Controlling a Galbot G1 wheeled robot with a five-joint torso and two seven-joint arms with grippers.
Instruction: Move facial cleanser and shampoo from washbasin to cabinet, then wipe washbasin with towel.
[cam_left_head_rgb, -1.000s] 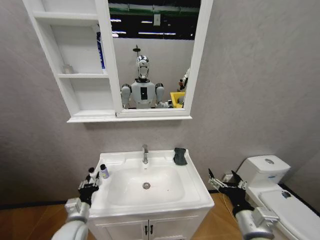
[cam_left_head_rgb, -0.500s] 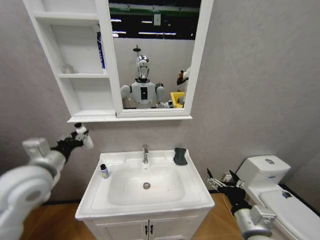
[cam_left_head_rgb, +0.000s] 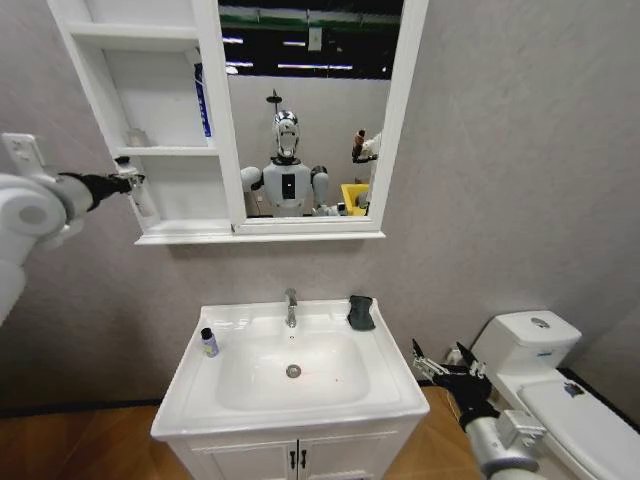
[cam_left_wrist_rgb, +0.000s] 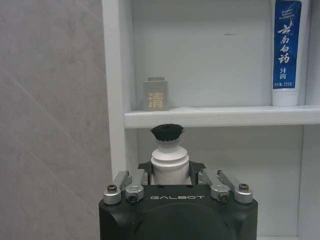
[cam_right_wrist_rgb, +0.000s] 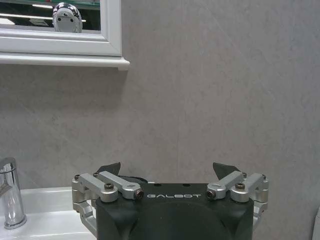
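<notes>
Cabinet (cam_left_head_rgb: 160, 150) shelves held a blue-and-white tube (cam_left_wrist_rgb: 286, 52) and a small grey box (cam_left_wrist_rgb: 155, 93) on the middle one. Your left tool (cam_left_wrist_rgb: 170, 172) was clamped on a white bottle (cam_left_wrist_rgb: 169, 161) with a black bristly cap, raised at the lowest compartment's front. A small dark-capped bottle (cam_left_head_rgb: 208, 343) stood on the glossy washbasin (cam_left_head_rgb: 390, 385) rim, the dark towel (cam_left_head_rgb: 360, 312) beside the chrome tap (cam_left_head_rgb: 291, 307). Your right tool (cam_left_head_rgb: 447, 369) hung spread and empty beside the basin.

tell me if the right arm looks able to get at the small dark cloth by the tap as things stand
Probably yes. The right pincer hangs open beside the white ceramic washbasin, and the small dark grey cloth lies on the basin's rear right ledge with nothing standing between them.
</notes>
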